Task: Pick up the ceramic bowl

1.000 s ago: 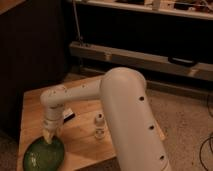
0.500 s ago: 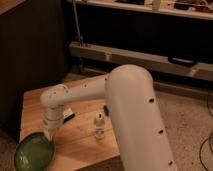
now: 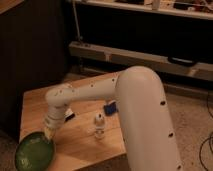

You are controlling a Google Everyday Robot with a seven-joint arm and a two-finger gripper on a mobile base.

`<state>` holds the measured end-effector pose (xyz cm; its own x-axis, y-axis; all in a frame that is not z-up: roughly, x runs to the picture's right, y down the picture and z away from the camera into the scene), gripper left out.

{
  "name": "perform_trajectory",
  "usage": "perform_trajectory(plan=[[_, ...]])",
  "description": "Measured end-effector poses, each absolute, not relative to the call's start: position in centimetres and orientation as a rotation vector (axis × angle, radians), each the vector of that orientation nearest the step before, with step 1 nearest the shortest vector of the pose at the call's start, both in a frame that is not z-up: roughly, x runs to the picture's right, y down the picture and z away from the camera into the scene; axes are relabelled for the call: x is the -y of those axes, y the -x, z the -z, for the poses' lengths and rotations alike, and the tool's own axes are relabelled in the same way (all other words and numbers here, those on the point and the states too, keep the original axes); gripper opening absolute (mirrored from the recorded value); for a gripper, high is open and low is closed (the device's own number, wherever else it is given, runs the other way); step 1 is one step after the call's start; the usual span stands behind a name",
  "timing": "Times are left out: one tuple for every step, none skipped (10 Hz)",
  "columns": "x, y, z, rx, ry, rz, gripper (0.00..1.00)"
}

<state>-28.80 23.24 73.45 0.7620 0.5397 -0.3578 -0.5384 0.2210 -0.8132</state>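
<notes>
At table [image 3: 35, 107] front-left corner | bowl [image 3: 35, 154] seems to overhang the edge | gripper [image 3: 50, 131] at its far rim, grip state I cannot tell | risk: glossy rim slips and the bowl drops; arm may clip the bottle [image 3: 99, 124]

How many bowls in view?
1: the bowl is at the table's near-left corner, with the hand at its upper-right rim. The arm could hide more.
</notes>
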Motion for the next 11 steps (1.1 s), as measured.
perform_trajectory(plan=[[-23.26,28.87,-73.42,0.002,1.124,-0.744,0.00],[-23.24,28.74,-73.52,0.001,1.123,-0.748,0.00],[-23.25,28.81,-73.49,0.002,1.123,-0.747,0.00],[-23.35,28.97,-73.44,0.003,1.124,-0.744,0.00],[-23.35,28.92,-73.47,0.002,1.124,-0.744,0.00],[-23.36,28.90,-73.50,0.002,1.124,-0.745,0.00],[-23.38,28.97,-73.48,0.003,1.124,-0.744,0.00],[-23.41,28.99,-73.48,0.002,1.124,-0.744,0.00],[-23.40,28.98,-73.49,0.002,1.124,-0.744,0.00],[-23.41,28.98,-73.49,0.002,1.124,-0.744,0.00],[-23.41,28.99,-73.48,0.002,1.124,-0.744,0.00]])
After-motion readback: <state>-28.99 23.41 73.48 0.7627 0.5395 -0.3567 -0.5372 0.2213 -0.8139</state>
